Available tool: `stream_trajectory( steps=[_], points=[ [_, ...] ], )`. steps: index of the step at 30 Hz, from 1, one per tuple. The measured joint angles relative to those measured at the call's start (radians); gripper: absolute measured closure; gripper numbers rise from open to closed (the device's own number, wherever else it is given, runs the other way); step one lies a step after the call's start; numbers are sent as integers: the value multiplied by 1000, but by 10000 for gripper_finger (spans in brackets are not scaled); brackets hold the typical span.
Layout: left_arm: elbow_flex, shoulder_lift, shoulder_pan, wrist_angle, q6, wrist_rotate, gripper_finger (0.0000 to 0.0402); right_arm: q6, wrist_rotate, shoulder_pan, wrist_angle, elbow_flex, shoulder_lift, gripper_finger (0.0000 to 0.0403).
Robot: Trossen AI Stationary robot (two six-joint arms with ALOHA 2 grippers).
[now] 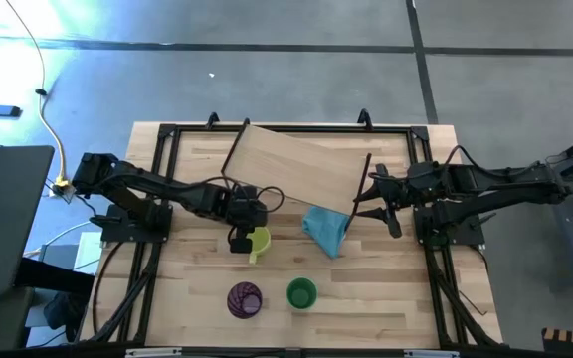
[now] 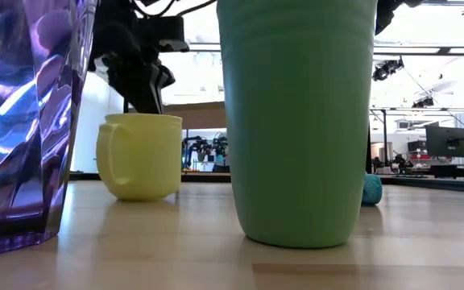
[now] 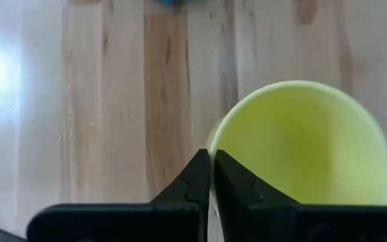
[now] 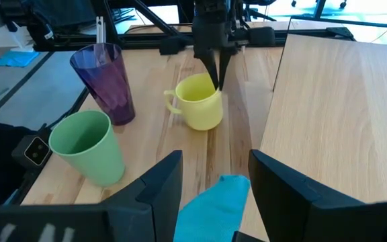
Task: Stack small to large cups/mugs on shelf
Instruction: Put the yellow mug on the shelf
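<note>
Now the left gripper [image 4: 215, 72], fingers pinched on the rim of the yellow mug [image 1: 258, 243] standing just in front of the shelf [image 1: 296, 164], seems set to lift it onto that board, while the right gripper [image 1: 374, 202] waits open beside the shelf.

High view looks straight down over whole table [image 1: 386, 298]. Low view sits at tabletop level, very near green cup [image 2: 296, 121]. 2 wrist views: left close over yellow mug [image 3: 301, 141], right faces across toward it; all 4 share it.
</note>
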Motion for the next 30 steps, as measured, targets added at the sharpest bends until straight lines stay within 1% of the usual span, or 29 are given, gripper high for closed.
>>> stream_trajectory(
  steps=[10,15,20,25,27,30],
  points=[
    [170,0,0,-167,43,7,401,0,0,0,0,0,0,240],
    [230,0,0,-247,47,13,401,0,0,0,-1,0,0,240],
    [290,0,0,-285,79,24,401,0,0,0,-2,0,0,240],
    [386,0,0,-362,117,31,401,8,0,0,-3,0,0,240],
    [432,0,0,-401,134,16,402,22,0,0,-7,0,0,240],
    [508,0,7,-472,158,-39,401,26,0,0,-9,0,0,240]
  ],
)
